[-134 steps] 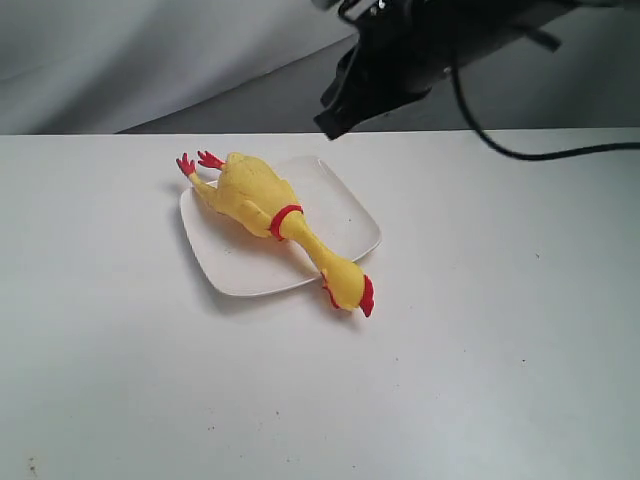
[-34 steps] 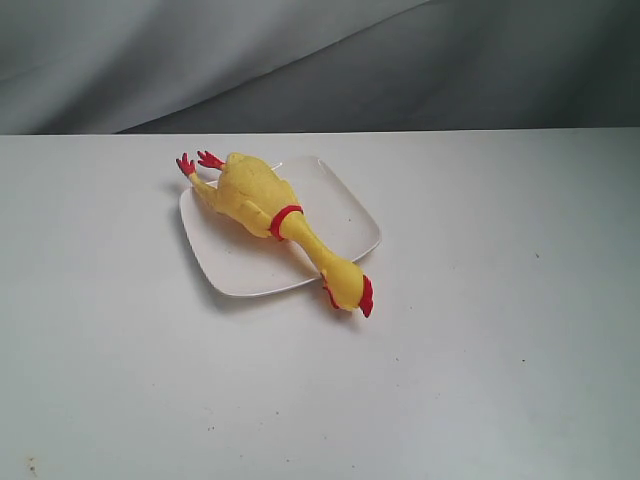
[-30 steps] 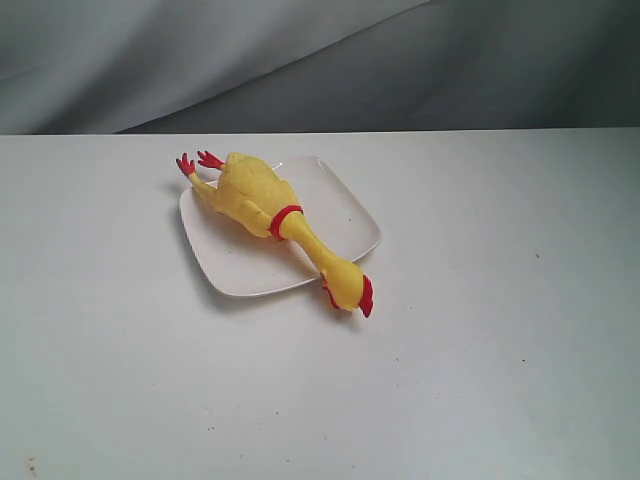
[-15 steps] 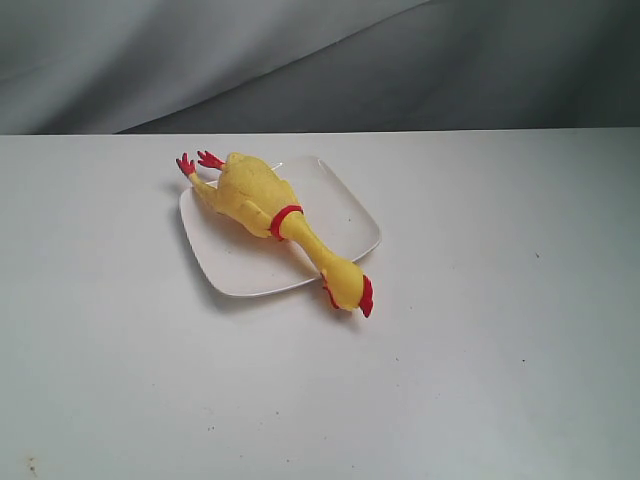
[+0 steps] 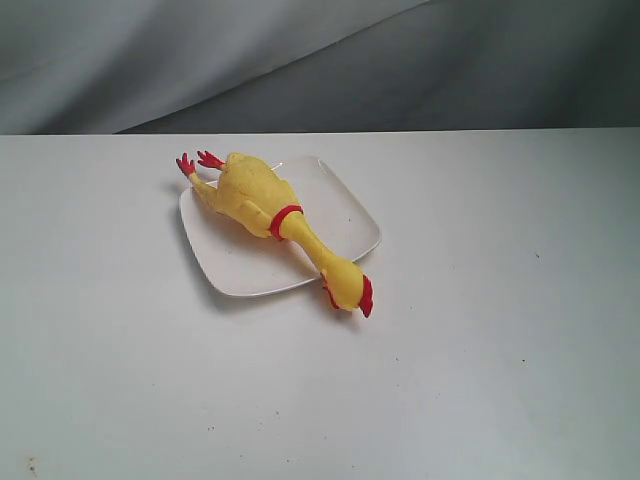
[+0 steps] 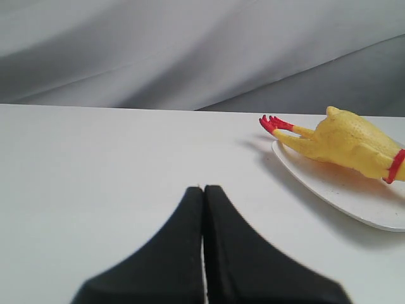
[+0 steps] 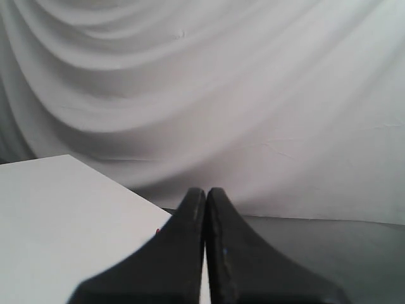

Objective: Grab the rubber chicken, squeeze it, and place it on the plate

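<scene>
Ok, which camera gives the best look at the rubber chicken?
The exterior view: the whole rubber chicken shows, feet to head, lying across the plate. The left wrist view cuts it off at the neck band; the right wrist view misses it.

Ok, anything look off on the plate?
The rubber chicken lies diagonally across the plate, head overhanging the near rim and red feet past the far corner. Nothing spilled or damaged.

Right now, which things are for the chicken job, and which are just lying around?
For the job: rubber chicken, plate, left end effector, right end effector.
Just lying around: table, grey cloth behind it.
</scene>
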